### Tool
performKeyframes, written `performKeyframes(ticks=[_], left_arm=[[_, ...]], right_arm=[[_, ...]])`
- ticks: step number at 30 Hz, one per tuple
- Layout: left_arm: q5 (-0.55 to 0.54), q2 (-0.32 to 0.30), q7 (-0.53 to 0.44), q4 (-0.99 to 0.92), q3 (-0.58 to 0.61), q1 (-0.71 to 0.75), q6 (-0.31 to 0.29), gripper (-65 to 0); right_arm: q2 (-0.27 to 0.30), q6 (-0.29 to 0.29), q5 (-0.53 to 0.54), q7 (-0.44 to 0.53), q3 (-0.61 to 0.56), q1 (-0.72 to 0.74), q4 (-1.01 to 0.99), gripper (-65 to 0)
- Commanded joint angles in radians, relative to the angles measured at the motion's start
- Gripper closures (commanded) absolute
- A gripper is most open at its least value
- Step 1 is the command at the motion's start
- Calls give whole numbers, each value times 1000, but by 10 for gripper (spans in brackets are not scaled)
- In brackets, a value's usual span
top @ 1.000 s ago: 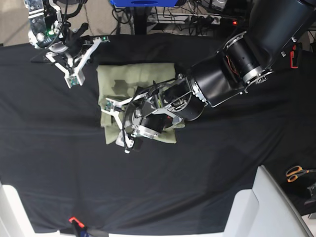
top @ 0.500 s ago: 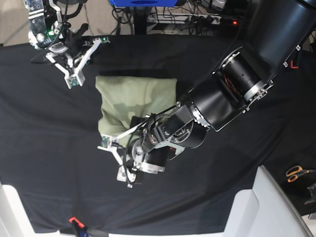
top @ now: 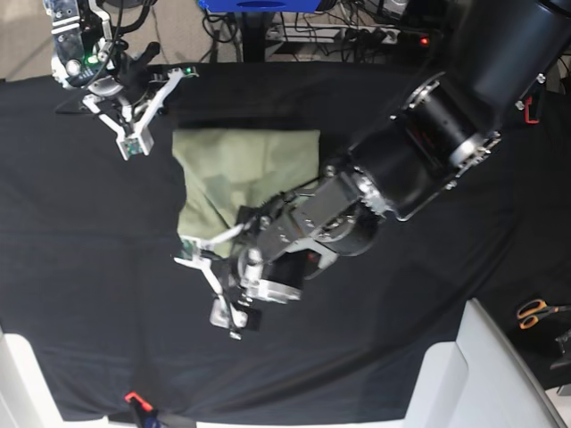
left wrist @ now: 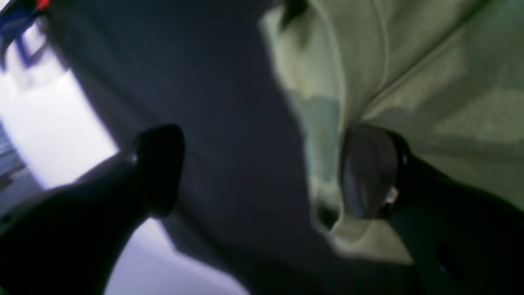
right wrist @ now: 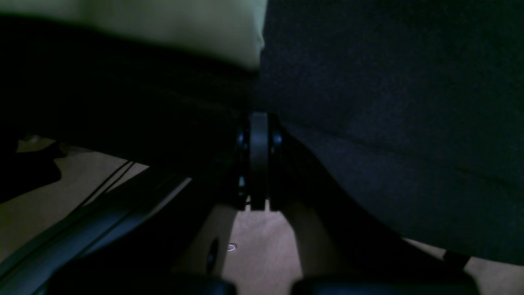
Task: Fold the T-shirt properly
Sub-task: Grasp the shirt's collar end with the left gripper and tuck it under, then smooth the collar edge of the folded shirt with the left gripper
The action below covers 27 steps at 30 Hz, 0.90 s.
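Note:
The pale sage-green T-shirt (top: pixel 245 169) lies folded into a rough rectangle on the black tablecloth (top: pixel 89 267), left of centre. My left gripper (top: pixel 207 285) is open and empty, hovering at the shirt's near left corner. In the left wrist view one finger (left wrist: pixel 368 172) is over the shirt's edge (left wrist: pixel 430 61) and the other finger (left wrist: pixel 159 164) is over black cloth. My right gripper (top: pixel 134 143) is shut and empty, just beyond the shirt's far left corner. In the right wrist view its fingers (right wrist: pixel 258 159) are pressed together and the shirt (right wrist: pixel 163 24) shows at the top.
Orange-handled scissors (top: pixel 535 312) lie at the right edge. White panels stand at the front right (top: pixel 482 374) and front left (top: pixel 18 383). A small red item (top: pixel 134 399) sits at the front edge. Cables and a blue object (top: pixel 259 4) lie behind the table.
My left arm has drawn its open gripper off the shirt, toward the front left corner. The shirt now lies a little nearer the front. My right arm has not moved.

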Motion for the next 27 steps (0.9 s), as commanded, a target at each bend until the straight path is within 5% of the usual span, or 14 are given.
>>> performKeyframes(ticks=[1,7,27], left_arm=[[9,-1,14,37,-6,-28,9,-574],[9,-50,135,146,-6,3,9,-573],[6,-83,141,362,-85,177,9,-564]], right_arm=[[6,3,3,11,1,2,15,0],[6,3,3,11,1,2,15,0],[6,3,5,11,4,28,21,0]])
